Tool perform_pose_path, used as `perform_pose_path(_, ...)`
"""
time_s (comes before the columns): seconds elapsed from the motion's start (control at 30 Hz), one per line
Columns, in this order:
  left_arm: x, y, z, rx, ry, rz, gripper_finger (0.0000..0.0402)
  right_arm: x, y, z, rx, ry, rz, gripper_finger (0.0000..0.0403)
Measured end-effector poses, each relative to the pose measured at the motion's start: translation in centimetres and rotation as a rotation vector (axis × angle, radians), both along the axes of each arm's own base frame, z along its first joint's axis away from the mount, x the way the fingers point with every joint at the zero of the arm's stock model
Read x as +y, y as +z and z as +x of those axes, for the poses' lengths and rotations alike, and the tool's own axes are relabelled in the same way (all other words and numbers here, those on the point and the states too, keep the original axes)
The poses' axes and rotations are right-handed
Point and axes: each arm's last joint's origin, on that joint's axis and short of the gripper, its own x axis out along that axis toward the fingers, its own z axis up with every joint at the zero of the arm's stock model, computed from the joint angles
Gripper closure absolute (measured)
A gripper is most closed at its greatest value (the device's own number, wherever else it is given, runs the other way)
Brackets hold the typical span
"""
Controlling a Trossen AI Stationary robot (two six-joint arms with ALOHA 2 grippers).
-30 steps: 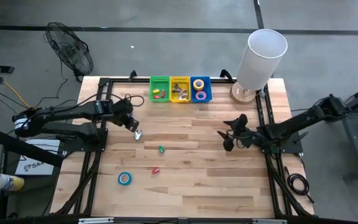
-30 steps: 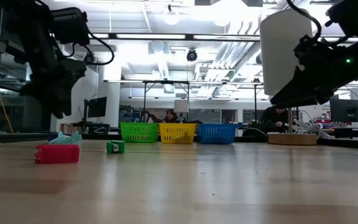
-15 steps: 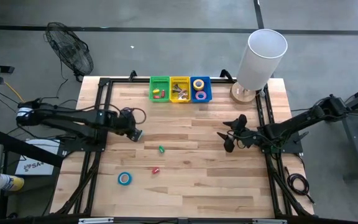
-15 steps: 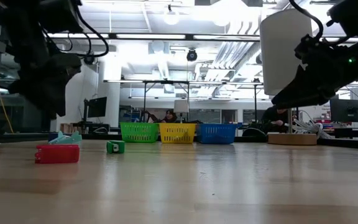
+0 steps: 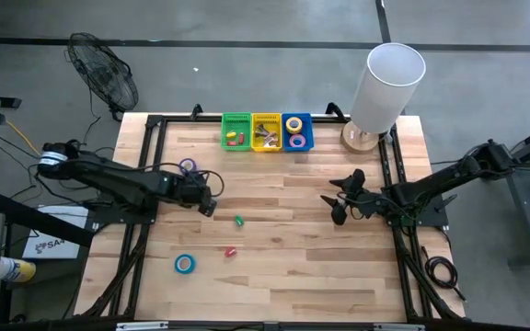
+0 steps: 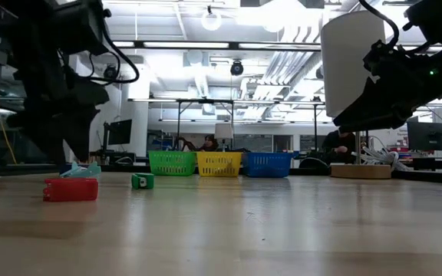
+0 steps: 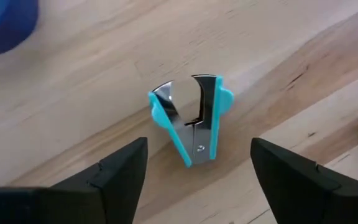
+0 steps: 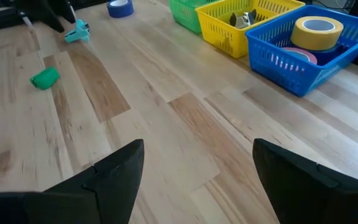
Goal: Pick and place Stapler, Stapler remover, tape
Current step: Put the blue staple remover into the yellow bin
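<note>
A teal and silver stapler remover [image 7: 191, 118] lies flat on the wooden table. My left gripper [image 7: 199, 149] hangs over it, open, with one finger on each side and apart from it. The low view shows the remover [image 6: 80, 170] under that gripper. A red stapler [image 5: 231, 249] and a green stapler [image 5: 238, 221] lie mid-table. One blue tape roll [image 5: 184, 264] lies near the front left, and a purple one [image 5: 188, 166] is beside the left arm. My right gripper [image 5: 339, 198] waits open at the right, holding nothing.
A green basket [image 5: 236, 131], a yellow basket [image 5: 266, 131] and a blue basket [image 5: 295, 131] holding tape rolls stand in a row at the far edge. A tall white cylinder [image 5: 389, 83] stands at the far right corner. Bare wood lies between the two arms.
My left gripper has swung toward the table's near edge and a little right. It has come down over the stapler remover, which has stayed where it lay. The purple tape roll has come out from under the arm.
</note>
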Motion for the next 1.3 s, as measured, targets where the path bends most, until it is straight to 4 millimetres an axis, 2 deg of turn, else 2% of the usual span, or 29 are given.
perform_pose_path(0.33,0.0,-2.5,1.3,0.086,0.049,0.044,0.012,0.0,0.0,0.0,-0.005,0.0,0.002,0.0111)
perform_pose_path(0.5,0.1,-3.0,1.5,0.099,0.076,0.072,0.0132,0.0,0.0,0.0,-0.006,0.0,0.002,0.0111)
perform_pose_path(1.1,0.2,-3.0,1.8,0.091,0.023,0.109,0.0275,0.0,0.0,0.0,-0.007,-0.003,0.008,0.0111)
perform_pose_path(1.3,0.2,-2.8,2.2,0.09,-0.043,0.138,0.0299,0.0,0.0,0.0,-0.007,-0.003,0.008,0.0111)
